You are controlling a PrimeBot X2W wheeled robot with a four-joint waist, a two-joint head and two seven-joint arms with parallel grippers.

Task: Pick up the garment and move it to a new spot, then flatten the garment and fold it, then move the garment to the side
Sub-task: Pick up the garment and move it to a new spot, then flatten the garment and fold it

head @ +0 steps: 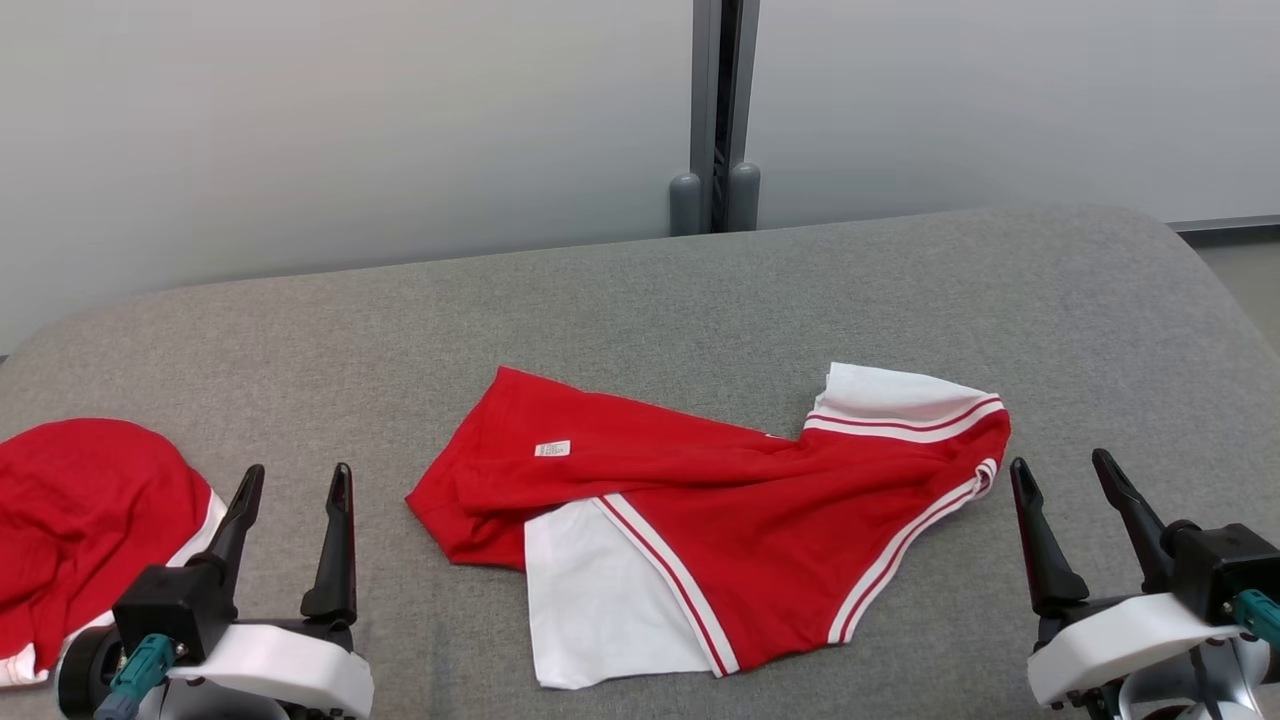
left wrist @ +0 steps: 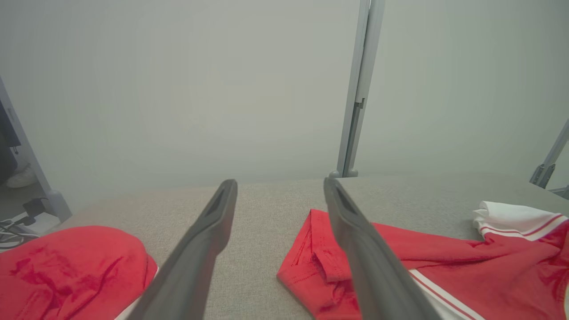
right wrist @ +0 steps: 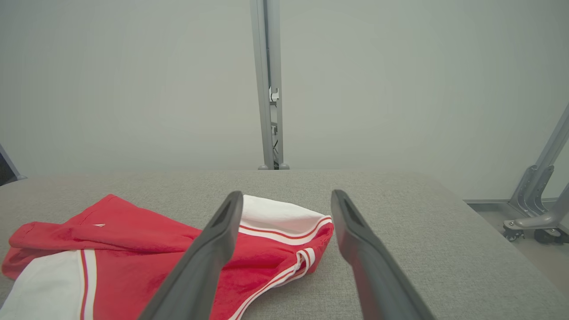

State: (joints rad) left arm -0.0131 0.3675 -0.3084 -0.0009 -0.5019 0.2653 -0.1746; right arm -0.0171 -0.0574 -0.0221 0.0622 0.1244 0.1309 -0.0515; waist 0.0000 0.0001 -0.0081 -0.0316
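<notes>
The red-and-white garment (head: 720,500) lies rumpled mid-frame on the grey worktop (head: 640,300), apparently not yet flattened or folded, while the left gripper (head: 299,470) and right gripper (head: 1058,458) stand spread and empty at the lower corners.

Both arms sit low, drawn in close to the robot's body. The left hand (head: 299,470) is spread wide, its two long dark fingers (head: 330,545) pointing forward and tipped slightly inward, with nothing between them. Behind them is the left wrist shell (head: 275,670), white and rounded, with a black block (head: 175,605) at the finger roots and a teal plug (head: 140,672) poking out on the outer side. Across the way, the right hand (head: 1058,460) mirrors it: jaws apart, empty, fingertips leaning a little toward the middle. The right wrist shell (head: 1120,635) is white too, with a black housing (head: 1215,570) beside it. The two hands are well apart.
</notes>
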